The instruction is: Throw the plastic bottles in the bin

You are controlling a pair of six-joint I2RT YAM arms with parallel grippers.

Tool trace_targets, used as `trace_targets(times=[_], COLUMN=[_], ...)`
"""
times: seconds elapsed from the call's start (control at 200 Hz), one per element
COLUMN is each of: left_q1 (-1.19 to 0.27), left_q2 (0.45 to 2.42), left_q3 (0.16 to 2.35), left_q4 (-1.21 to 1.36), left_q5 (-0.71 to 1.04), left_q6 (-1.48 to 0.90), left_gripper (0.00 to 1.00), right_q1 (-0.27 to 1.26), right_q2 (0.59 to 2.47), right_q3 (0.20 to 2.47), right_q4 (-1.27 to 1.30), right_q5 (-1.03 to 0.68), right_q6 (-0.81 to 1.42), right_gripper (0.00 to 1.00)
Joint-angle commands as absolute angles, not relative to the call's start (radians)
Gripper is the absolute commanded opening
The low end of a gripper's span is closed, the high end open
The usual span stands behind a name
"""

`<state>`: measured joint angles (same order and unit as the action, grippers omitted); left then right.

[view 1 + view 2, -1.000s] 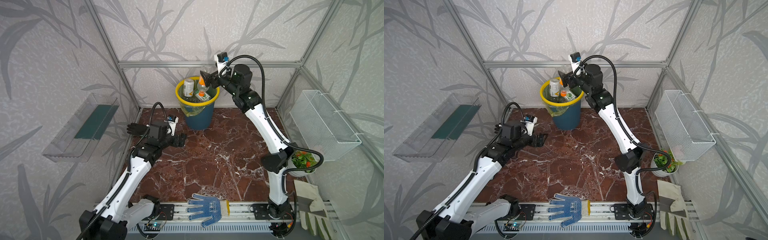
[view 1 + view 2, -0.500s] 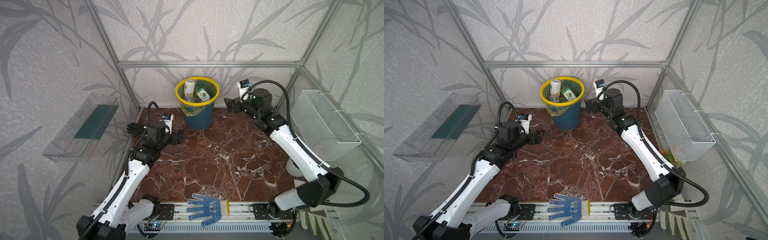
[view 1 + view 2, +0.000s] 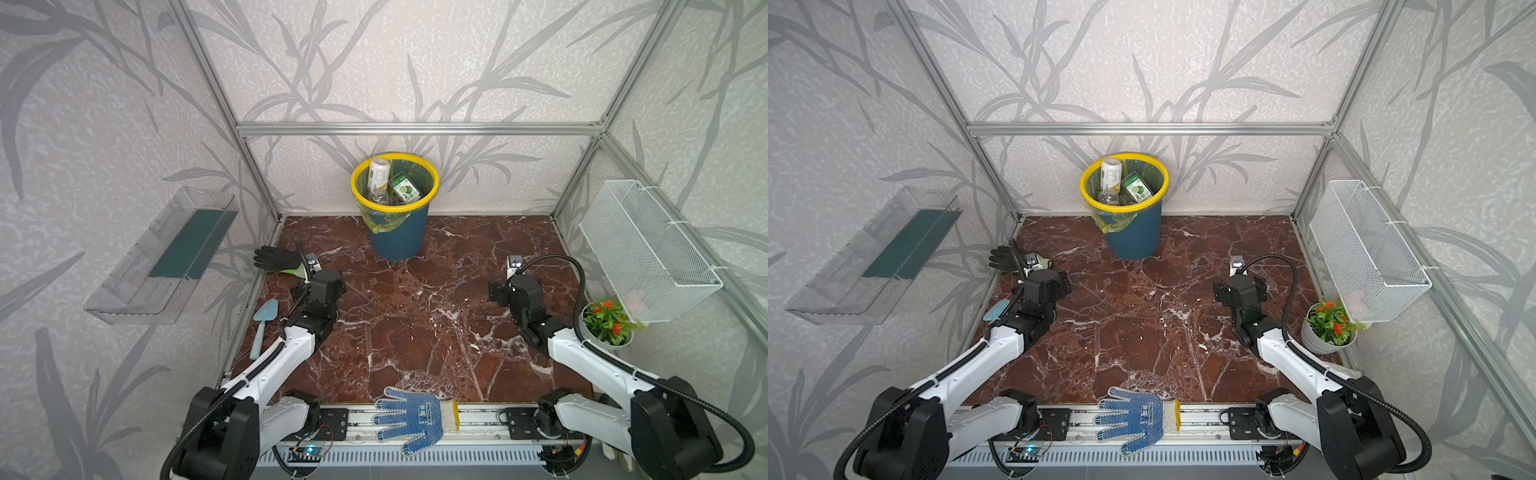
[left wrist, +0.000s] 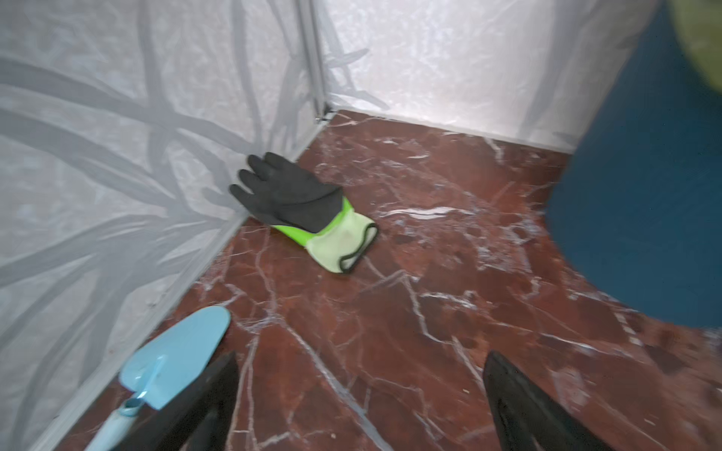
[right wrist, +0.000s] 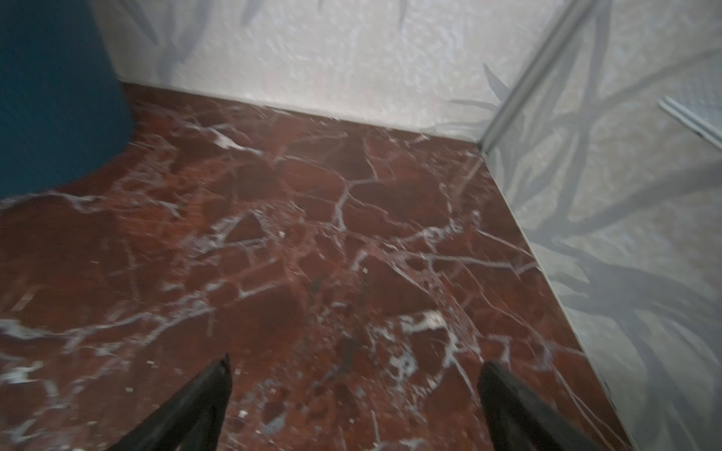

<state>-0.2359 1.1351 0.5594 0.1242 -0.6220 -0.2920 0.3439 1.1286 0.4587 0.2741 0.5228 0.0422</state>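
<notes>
- Left pincer [image 4: 361, 355]: jaws apart, nothing between them. It sits low over the tabletop [image 3: 415, 324] at the left, with the bin far and to its right.
- Bin [image 3: 397, 239]: upright at far centre. The plastic bottles [image 3: 378, 174] are inside it, the white one on end against the far-left rim. No bottle shows on the tabletop.
- Right pincer [image 5: 355, 361]: jaws apart, empty, with the bin far and to its left. Neither arm is clearly nearer. Judged: nothing left to fetch.
</notes>
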Motion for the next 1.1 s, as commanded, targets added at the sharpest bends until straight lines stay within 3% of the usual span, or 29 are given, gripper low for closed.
trace_targets(times=[0.0,0.24,0.465,0.61,0.87,1.095], left_q1=[-0.193,-0.110,-0.026,-0.006,-0.007,-0.004], left_q2=[1.147,1.223,1.368,1.439,1.516,1.526], left_q3=[0.521,0.416,0.414,0.418,0.412,0.406], left_q4=[0.302,0.484,0.645,0.707,0.794,0.815], left_q5=[-0.779,-0.707,-0.590,-0.524,-0.271,-0.257], left_q6=[-0.251,-0.242,-0.199,-0.188,-0.081,-0.074], left_gripper=[0.97,0.97,0.98,0.98,0.99,0.99], right_q1=[0.331,0.282,0.263,0.262,0.164,0.147], right_q2=[1.096,1.225,1.482,1.516,1.512,1.588], right_q3=[0.415,0.306,0.260,0.299,0.362,0.354], right_q4=[0.491,0.731,1.170,1.105,0.948,1.020], right_q5=[0.726,0.781,0.744,0.675,0.366,0.254], right_q6=[0.050,0.021,-0.059,-0.059,-0.028,-0.047], right_gripper=[0.99,0.99,0.99,0.99,0.99,0.99])
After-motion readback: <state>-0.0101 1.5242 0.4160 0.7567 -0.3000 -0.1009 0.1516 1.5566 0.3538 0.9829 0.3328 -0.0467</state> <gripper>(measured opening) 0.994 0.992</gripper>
